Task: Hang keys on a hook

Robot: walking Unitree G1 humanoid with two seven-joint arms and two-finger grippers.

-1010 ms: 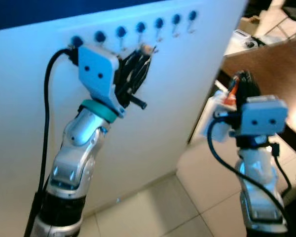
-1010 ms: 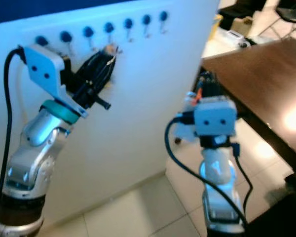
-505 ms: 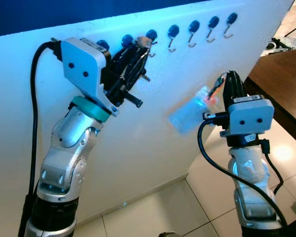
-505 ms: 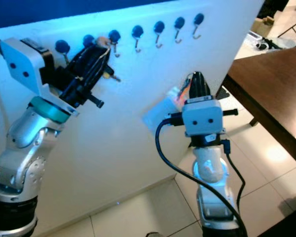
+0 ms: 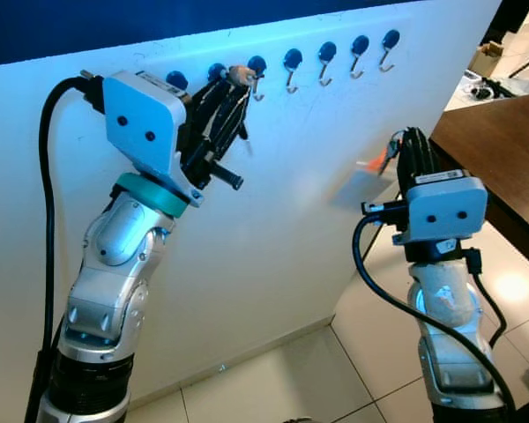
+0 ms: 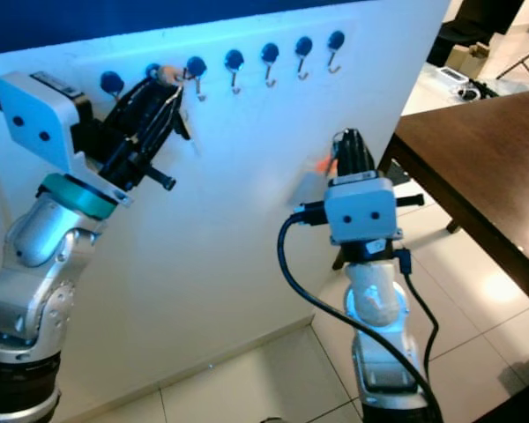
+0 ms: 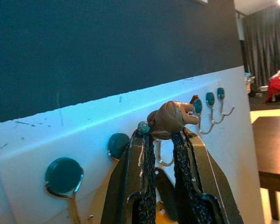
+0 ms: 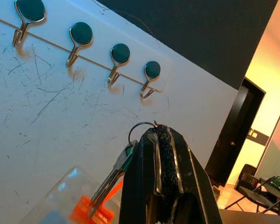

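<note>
White board's hooks point(image 8: 114, 63) face right claw point(image 8: 161, 135) gripping half-hidden keys point(image 8: 113, 179).

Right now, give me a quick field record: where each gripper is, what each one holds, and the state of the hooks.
left gripper: raised at the hook row, shut on a brown keychain charm
right gripper: below the right end of the row, shut on keys
keys: on a ring, clear tag with an orange patch hanging below, not yet on a hook
hooks: row of blue-capped metal hooks on the white board; the four right-hand hooks are bare
</note>
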